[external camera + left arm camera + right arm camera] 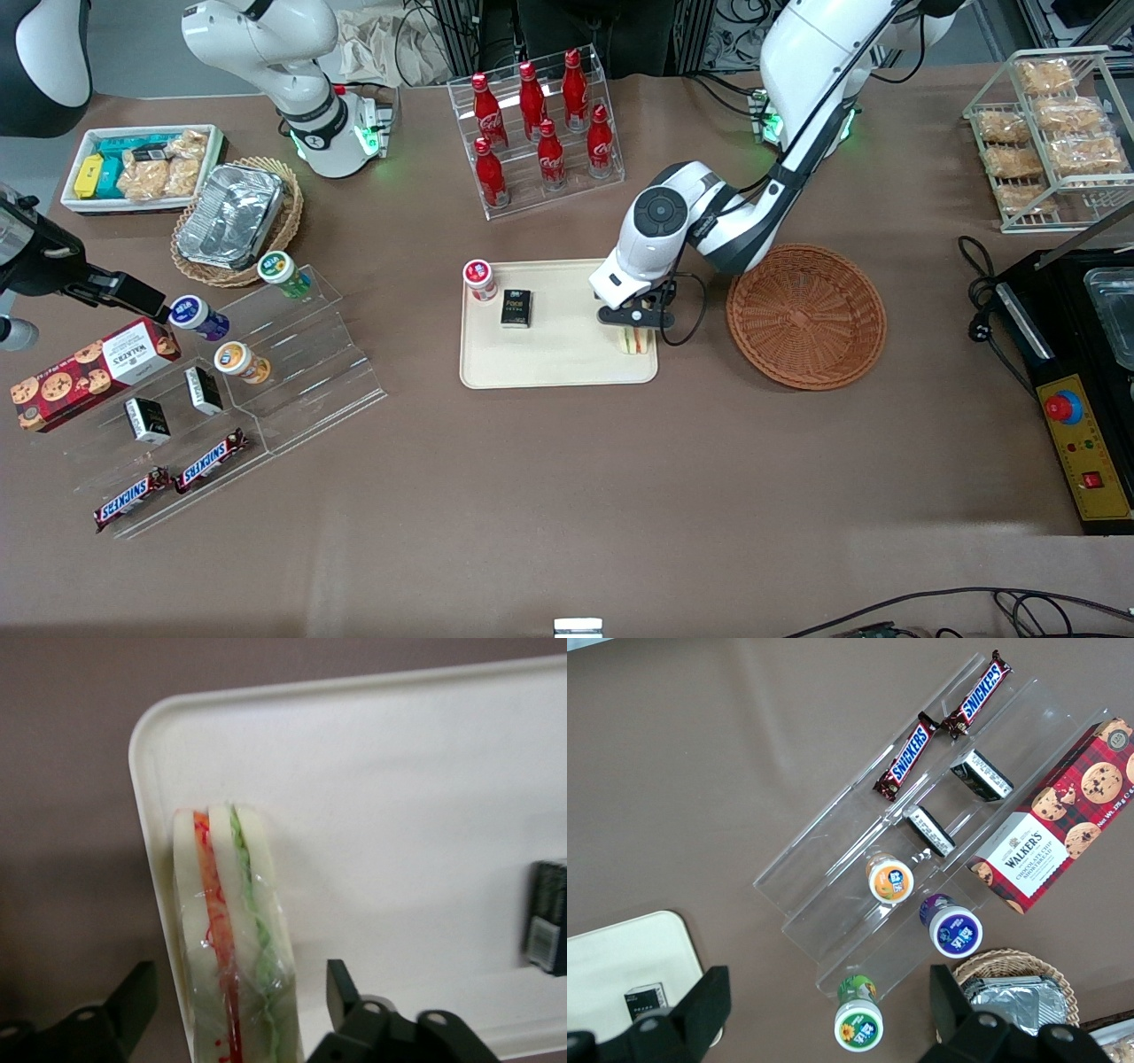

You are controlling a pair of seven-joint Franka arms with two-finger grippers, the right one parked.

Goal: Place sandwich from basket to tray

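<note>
The sandwich, a plastic-wrapped wedge with orange-red and green layers, stands on its edge on the cream tray. It sits right along the tray's rim, at the corner nearest the basket. The reddish-brown wicker basket lies beside the tray toward the working arm's end, with nothing in it. My left gripper hovers directly over the sandwich, open. One finger is on each side of the wedge, and a gap shows between each finger and the wrap.
On the tray also stand a red-and-white cup and a black box. A rack of red bottles stands farther from the camera. A clear stepped stand with snacks lies toward the parked arm's end.
</note>
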